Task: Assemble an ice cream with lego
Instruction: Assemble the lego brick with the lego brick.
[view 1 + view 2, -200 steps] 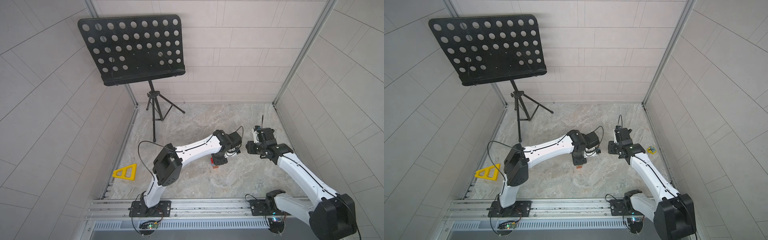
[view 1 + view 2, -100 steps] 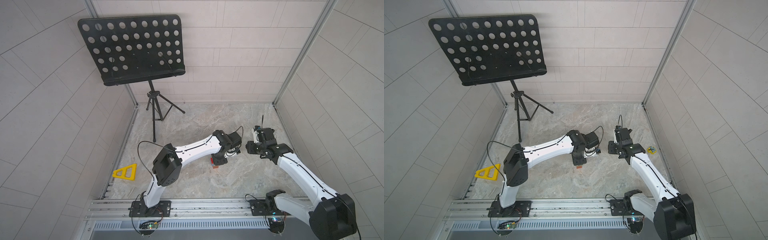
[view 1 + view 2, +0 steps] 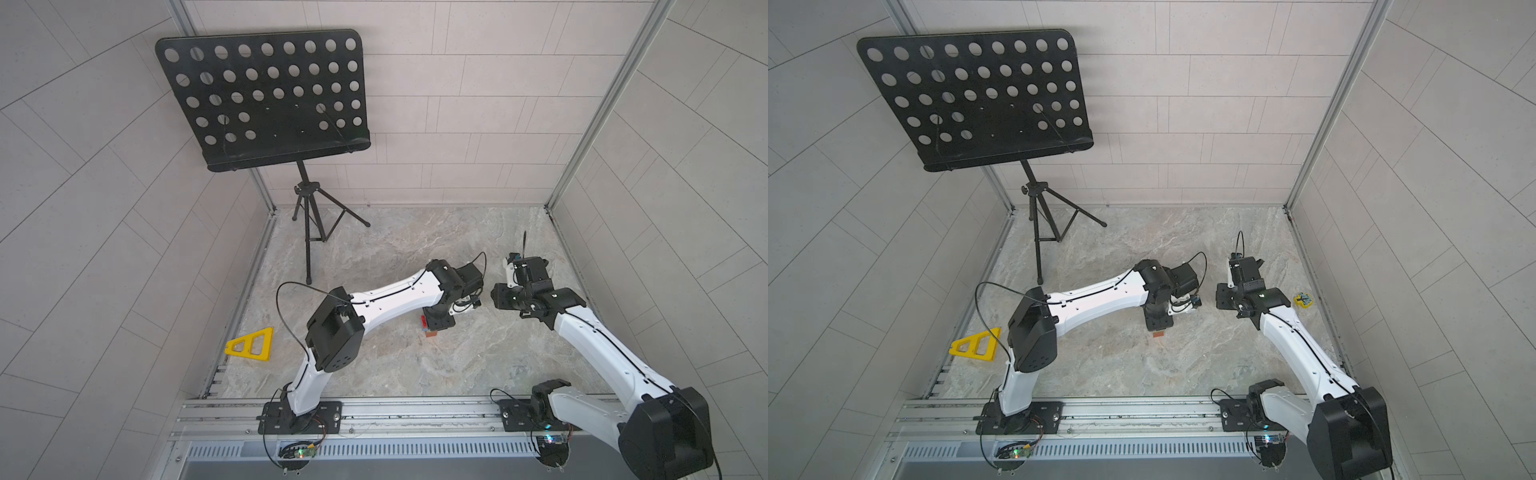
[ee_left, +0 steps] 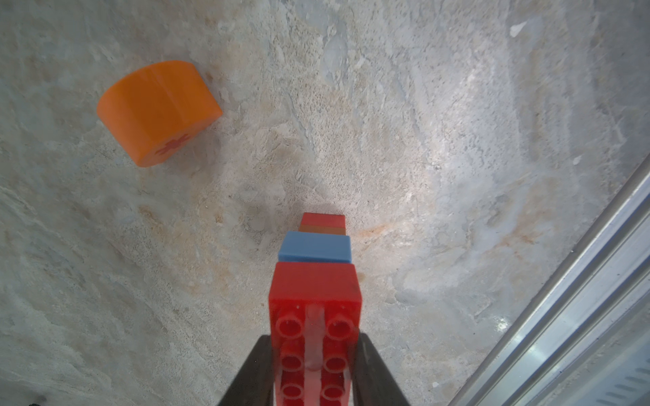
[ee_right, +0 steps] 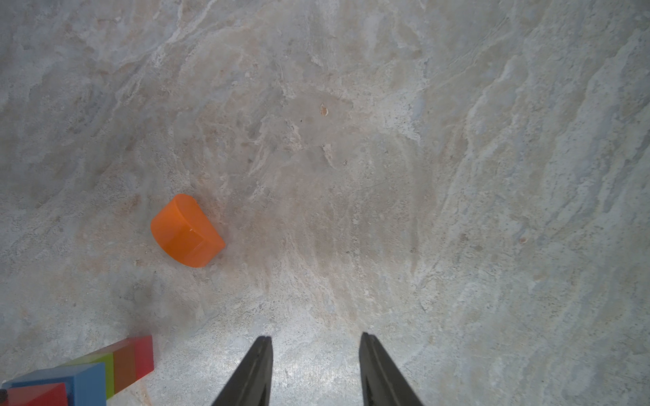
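Observation:
In the left wrist view my left gripper (image 4: 314, 337) is shut on the wide red brick (image 4: 314, 298) that tops a partial ice cream stack. Below it come a blue brick (image 4: 315, 247), then the narrow stem ending in a small red brick (image 4: 323, 219) on the floor. The orange half-round dome (image 4: 158, 109) with its red asterisk lies loose on the floor, apart from the stack. My right gripper (image 5: 316, 342) hangs open above bare floor, with the dome (image 5: 186, 232) and the stack (image 5: 88, 372) off to one side. In a top view the stack (image 3: 428, 330) peeks out under the left gripper (image 3: 437, 324); the dome is hidden there.
A yellow triangular frame (image 3: 250, 344) lies by the left wall. A black music stand on a tripod (image 3: 307, 232) stands at the back left. A small yellow object with a blue mark (image 3: 1303, 300) sits near the right wall. A metal rail (image 3: 374, 411) runs along the front.

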Motion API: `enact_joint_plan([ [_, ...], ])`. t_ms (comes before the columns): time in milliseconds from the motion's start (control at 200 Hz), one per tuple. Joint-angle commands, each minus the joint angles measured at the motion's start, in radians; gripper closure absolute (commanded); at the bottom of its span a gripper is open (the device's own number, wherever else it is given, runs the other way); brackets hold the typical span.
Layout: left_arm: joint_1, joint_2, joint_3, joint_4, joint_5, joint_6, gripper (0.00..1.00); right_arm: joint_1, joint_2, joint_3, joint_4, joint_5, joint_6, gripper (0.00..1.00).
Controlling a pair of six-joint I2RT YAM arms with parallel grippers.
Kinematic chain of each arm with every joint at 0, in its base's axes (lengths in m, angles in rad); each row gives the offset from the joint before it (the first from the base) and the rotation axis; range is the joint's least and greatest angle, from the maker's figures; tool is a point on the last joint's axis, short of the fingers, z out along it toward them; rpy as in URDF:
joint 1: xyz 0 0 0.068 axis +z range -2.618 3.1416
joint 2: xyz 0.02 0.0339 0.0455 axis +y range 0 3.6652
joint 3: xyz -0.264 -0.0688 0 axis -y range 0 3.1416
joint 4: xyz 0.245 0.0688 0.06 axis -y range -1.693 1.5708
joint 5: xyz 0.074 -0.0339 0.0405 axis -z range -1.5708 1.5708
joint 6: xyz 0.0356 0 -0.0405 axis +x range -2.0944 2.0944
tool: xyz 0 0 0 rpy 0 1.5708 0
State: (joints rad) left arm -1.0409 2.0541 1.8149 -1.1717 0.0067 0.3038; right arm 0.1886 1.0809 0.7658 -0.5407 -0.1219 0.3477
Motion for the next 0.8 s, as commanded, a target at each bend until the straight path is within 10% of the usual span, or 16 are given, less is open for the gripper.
enact_joint_plan([
  [0, 0.004, 0.078, -0.009, -0.087, 0.042, -0.011, 0.77, -0.003, -0.001, -0.005, 0.002, 0.004, -0.004, 0.54],
  [796, 0.001, 0.027, 0.084, -0.094, 0.027, -0.011, 0.77, -0.005, 0.011, -0.003, 0.004, 0.002, -0.005, 0.54],
])
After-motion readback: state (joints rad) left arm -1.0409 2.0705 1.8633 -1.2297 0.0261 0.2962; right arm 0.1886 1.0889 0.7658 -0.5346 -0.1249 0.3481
